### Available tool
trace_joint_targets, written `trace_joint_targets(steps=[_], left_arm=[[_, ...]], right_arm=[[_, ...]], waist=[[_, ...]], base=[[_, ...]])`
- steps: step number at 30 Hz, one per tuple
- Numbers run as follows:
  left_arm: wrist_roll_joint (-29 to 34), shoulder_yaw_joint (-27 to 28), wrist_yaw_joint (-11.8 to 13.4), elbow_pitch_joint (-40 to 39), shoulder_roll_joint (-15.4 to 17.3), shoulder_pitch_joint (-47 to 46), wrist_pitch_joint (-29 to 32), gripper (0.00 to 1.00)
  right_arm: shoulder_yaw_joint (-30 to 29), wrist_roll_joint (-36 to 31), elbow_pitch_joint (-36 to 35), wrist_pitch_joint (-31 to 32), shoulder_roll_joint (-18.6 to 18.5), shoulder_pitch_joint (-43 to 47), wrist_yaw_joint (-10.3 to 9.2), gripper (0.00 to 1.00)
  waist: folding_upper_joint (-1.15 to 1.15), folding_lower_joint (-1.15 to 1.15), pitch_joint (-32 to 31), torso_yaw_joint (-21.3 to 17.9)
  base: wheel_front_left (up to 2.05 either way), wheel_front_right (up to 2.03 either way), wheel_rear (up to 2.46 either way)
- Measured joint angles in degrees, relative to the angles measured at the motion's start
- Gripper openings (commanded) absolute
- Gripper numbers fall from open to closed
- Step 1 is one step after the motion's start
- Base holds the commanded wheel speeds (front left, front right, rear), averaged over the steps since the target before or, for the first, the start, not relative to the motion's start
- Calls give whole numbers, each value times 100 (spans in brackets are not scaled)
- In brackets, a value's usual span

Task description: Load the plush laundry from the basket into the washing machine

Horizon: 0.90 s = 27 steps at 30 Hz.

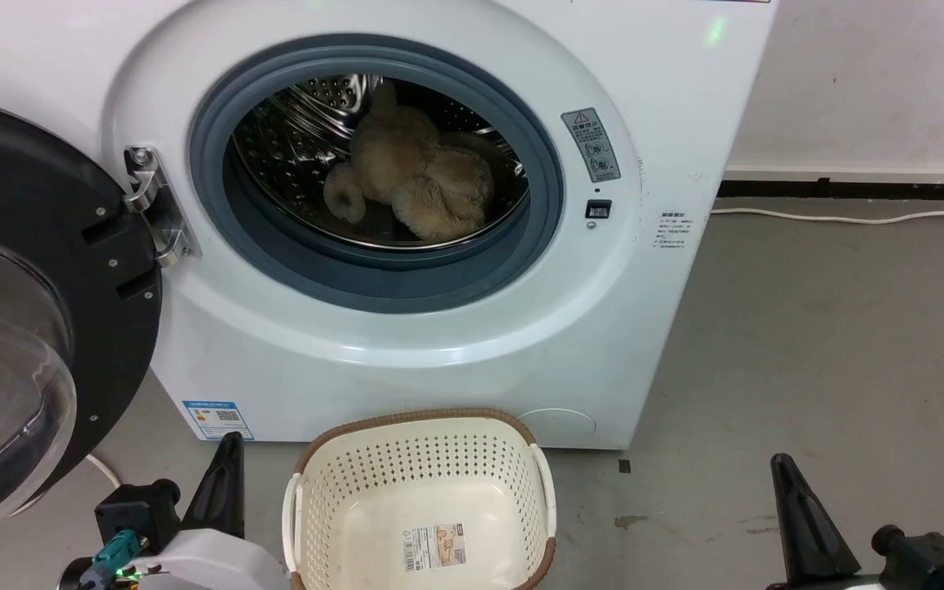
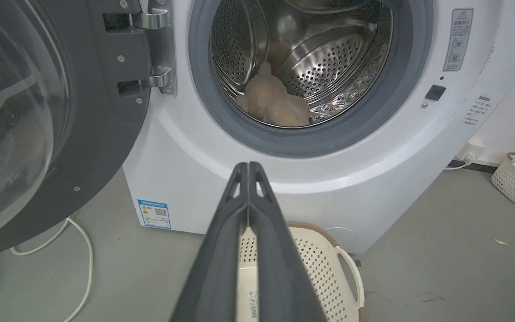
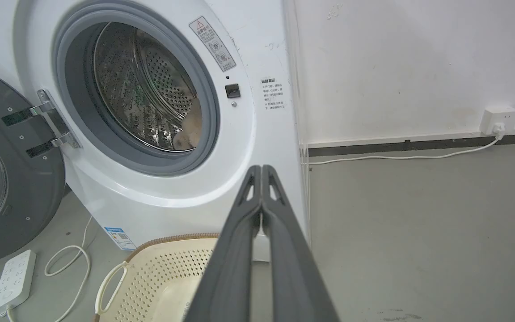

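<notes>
Left gripper (image 2: 248, 167) and right gripper (image 3: 262, 169) both pinched closed, empty; plush laundry (image 1: 410, 188) sits inside the washing machine (image 1: 669, 328), looks light and squishy, I'd pinch a lobe

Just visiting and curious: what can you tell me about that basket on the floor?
The basket is cream plastic with rounded corners, its walls dotted with holes. A brown woven-looking rim tops it and pale loop handles sit at its sides. It stands upright on the grey floor before the washing machine, empty apart from a label sticker on its bottom.
</notes>
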Motion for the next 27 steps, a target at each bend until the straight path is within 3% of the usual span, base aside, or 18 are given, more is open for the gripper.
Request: trace_joint_targets(steps=[27], left_arm=[[639, 347, -226, -127, -368, 0, 213, 0]], right_arm=[[-12, -231, -58, 299, 0, -42, 0, 0]], waist=[[0, 0, 3, 47]], base=[[0, 0, 0]])
